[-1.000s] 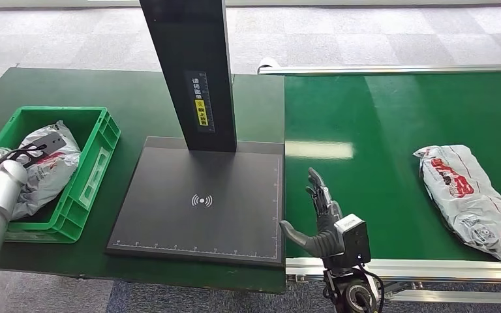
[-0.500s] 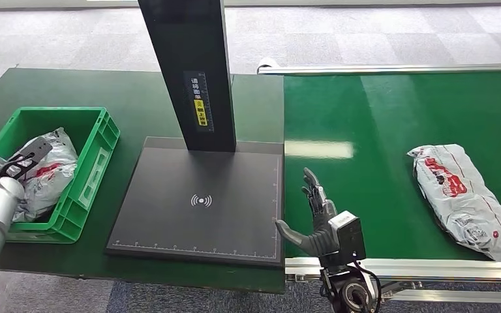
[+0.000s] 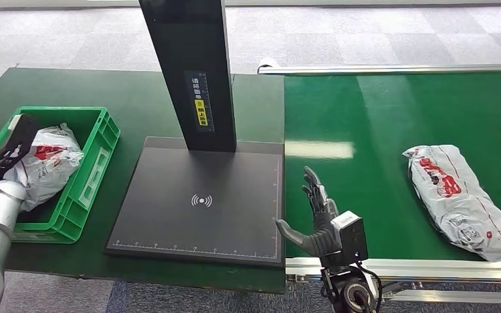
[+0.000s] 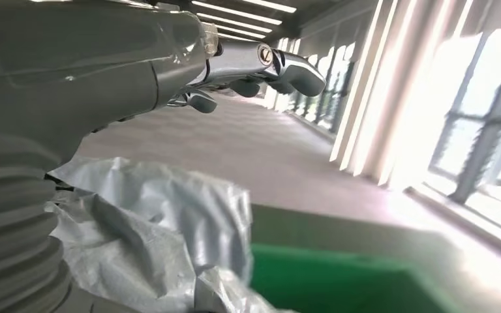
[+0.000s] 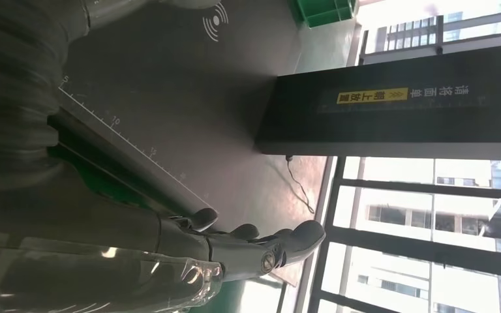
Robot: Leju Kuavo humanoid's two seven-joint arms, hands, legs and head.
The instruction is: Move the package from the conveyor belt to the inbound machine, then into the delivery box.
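Observation:
A white package with red print [image 3: 460,199] lies on the green conveyor belt [image 3: 391,117] at the right. My right hand [image 3: 316,218] stands open at the belt's near left corner, well left of that package, fingers straight and holding nothing; the right wrist view shows the same hand [image 5: 235,251] beside the machine's plate [image 5: 189,98]. The inbound machine is a black plate [image 3: 199,199] with a tall black post [image 3: 192,72]. A green delivery box [image 3: 98,140] holds another white package [image 3: 49,160]. My left hand [image 3: 13,143] hovers over the box's left side, fingers [image 4: 280,65] stretched out and empty above the package [image 4: 150,222].
The box and the machine stand on a dark green table [image 3: 137,91] that meets the belt on its right. A metal rail [image 3: 430,267] runs along the belt's near edge. Grey carpet floor [image 3: 365,32] lies beyond.
The package on the belt has drifted a little to the left. My left hand has lifted off the package in the box and moved left. My right hand has barely moved.

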